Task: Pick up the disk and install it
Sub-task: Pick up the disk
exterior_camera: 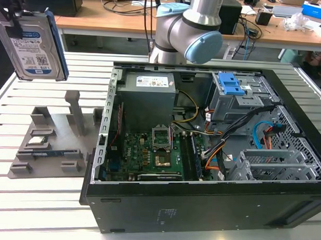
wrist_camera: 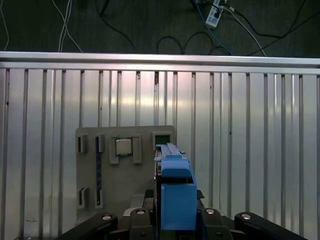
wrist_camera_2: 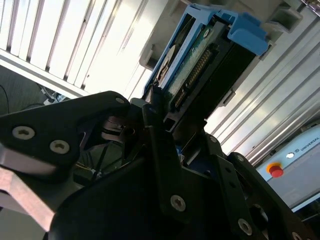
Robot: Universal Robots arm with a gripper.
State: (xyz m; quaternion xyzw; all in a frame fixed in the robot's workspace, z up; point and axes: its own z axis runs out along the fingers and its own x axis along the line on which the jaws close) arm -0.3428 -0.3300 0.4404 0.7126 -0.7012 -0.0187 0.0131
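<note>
Pickup looks complete: the black two-fingered gripper (wrist_camera_2: 167,117) is clamped on one end of the rectangular silver metal disk with a blue-and-white label and blue plastic carrier frame (exterior_camera: 34,44). The disk hangs upright from the gripper, clear of every surface. Beneath the gripper, apart from the disk, lies the flat grey plastic parts holder (exterior_camera: 54,140). Well off to the gripper's side sits the open black computer case (exterior_camera: 199,205) with its grey metal drive cage under a blue latch (exterior_camera: 240,99). Installing the disk, I judge, remains undone.
</note>
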